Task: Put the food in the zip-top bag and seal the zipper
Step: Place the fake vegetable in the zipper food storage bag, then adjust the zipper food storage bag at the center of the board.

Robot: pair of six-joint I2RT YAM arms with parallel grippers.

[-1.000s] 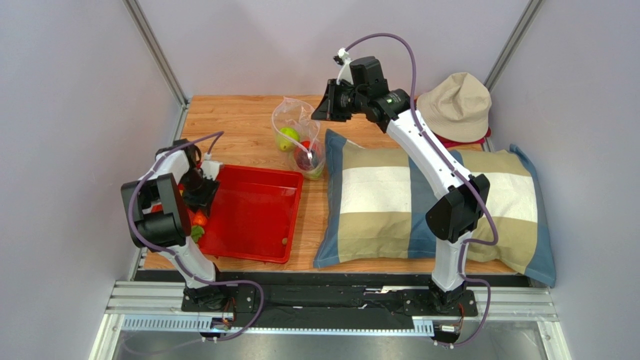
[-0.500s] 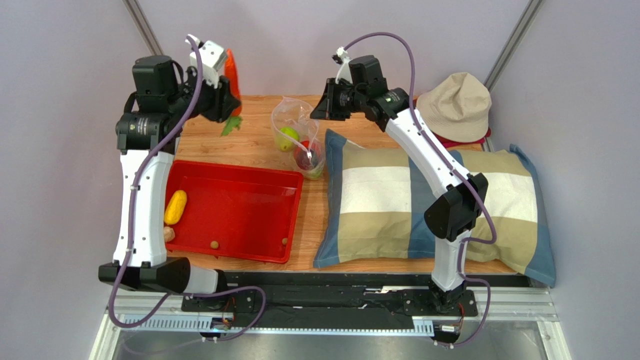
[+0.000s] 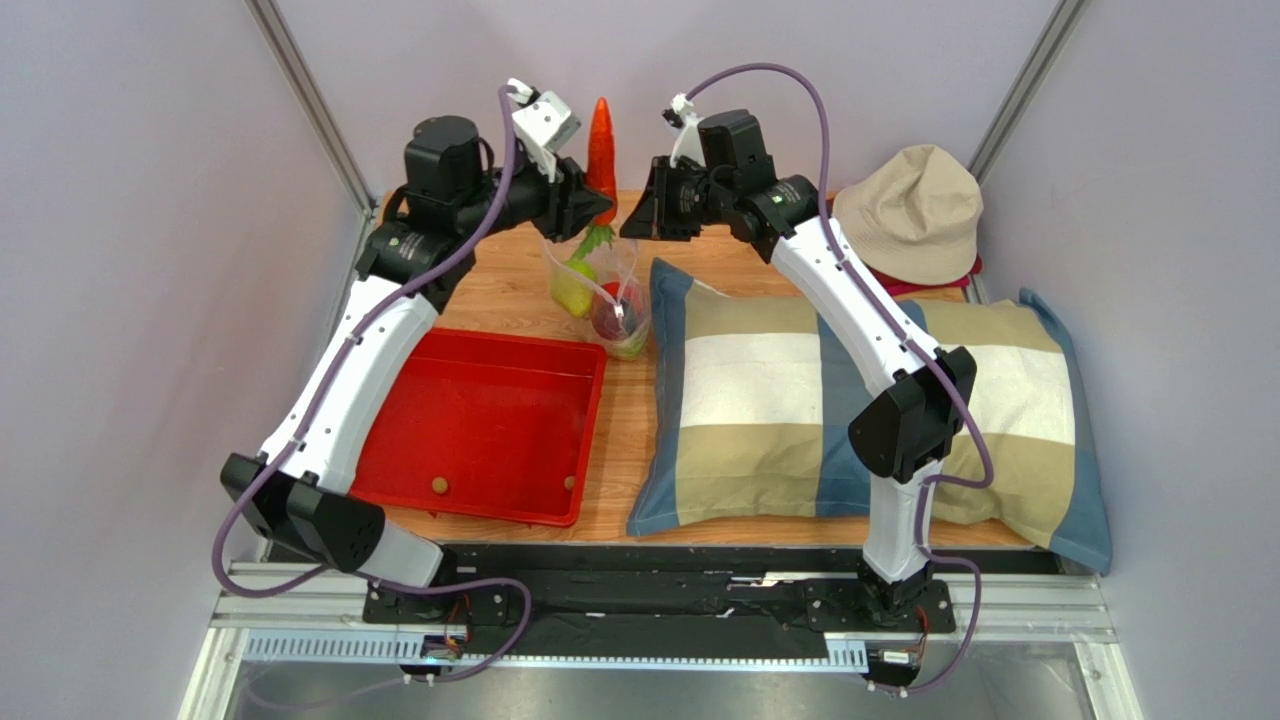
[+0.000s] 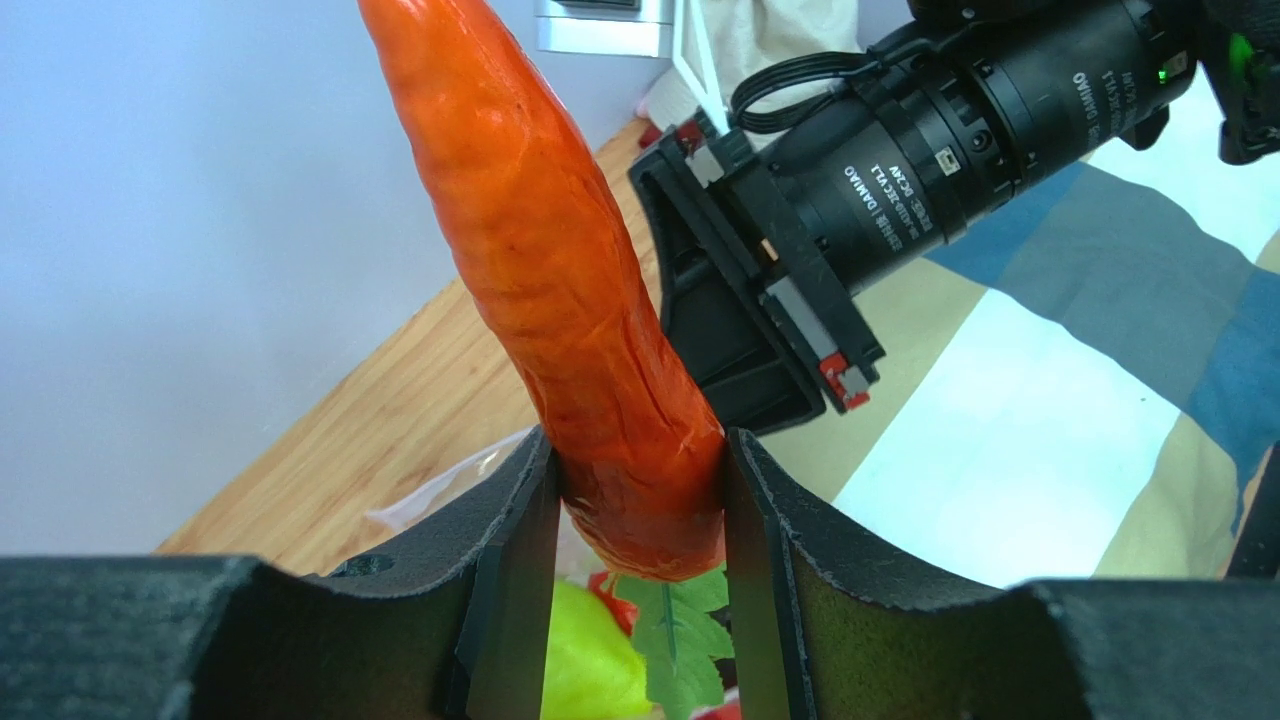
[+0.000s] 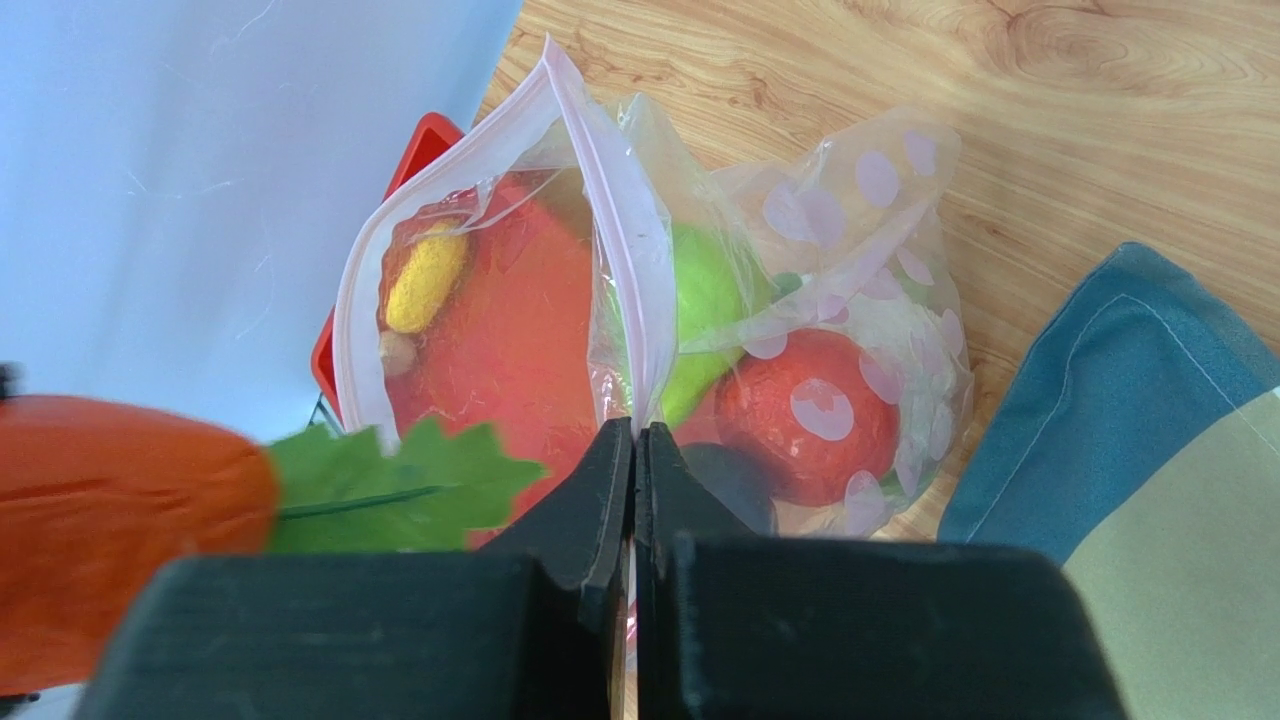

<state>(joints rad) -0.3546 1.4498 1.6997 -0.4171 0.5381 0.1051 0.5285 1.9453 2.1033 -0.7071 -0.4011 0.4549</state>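
Observation:
My left gripper (image 3: 586,203) (image 4: 639,503) is shut on the thick end of the orange carrot (image 3: 603,138) (image 4: 579,285). The carrot points up and its green leaf (image 5: 394,483) hangs over the mouth of the zip-top bag (image 3: 598,285) (image 5: 661,285). My right gripper (image 3: 649,213) (image 5: 633,450) is shut on the bag's mouth edge, where the zipper (image 5: 601,195) runs, and holds it up. Inside the bag lie a green apple (image 5: 703,300) (image 4: 594,660), a red-orange fruit (image 5: 804,413) and a dark round fruit (image 5: 732,488). A yellow piece (image 5: 425,278) shows through the plastic, over the tray.
A red tray (image 3: 511,413) with two small brown bits lies left of the bag. A large striped pillow (image 3: 842,405) fills the right half of the table, with a beige hat (image 3: 909,210) behind it. Grey walls close in on both sides.
My left arm has lifted the carrot out of the tray area and swung it right, up to the bag's mouth. The right arm and the bag have stayed put.

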